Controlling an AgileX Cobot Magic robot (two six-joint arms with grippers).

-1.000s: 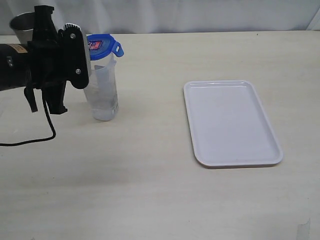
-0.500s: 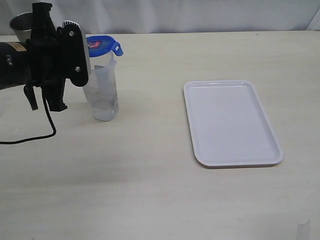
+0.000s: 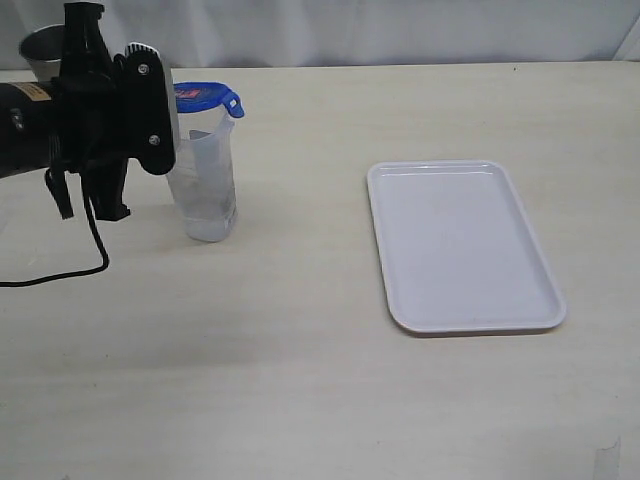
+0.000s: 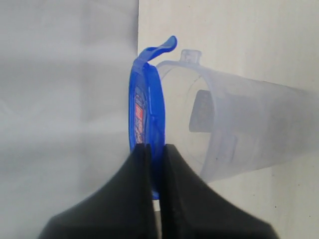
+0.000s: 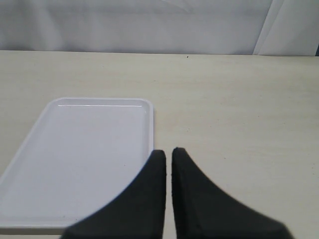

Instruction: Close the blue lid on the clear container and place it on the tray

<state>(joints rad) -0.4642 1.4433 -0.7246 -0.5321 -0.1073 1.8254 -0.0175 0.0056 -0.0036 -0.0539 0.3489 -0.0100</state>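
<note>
Lighting: you had bright, even light; shadows were faint and soft. Slight sheen lay on the tray (image 3: 440,166) rim. Wrist close-ups were soft.

**What you can't really make out here**

In the exterior view the left arm (image 3: 100,110) blocks the left side of the blue lid (image 3: 210,96) and the clear container (image 3: 205,190), plus most of the metal cup (image 3: 38,48). The arm itself runs off the frame edge. In the left wrist view the left gripper (image 4: 152,149) covers the lid's pinched edge. The sticker (image 4: 139,112) is edge-on and unreadable, and the container's base is cropped. The right wrist view clips part of the tray (image 5: 99,101).
</note>
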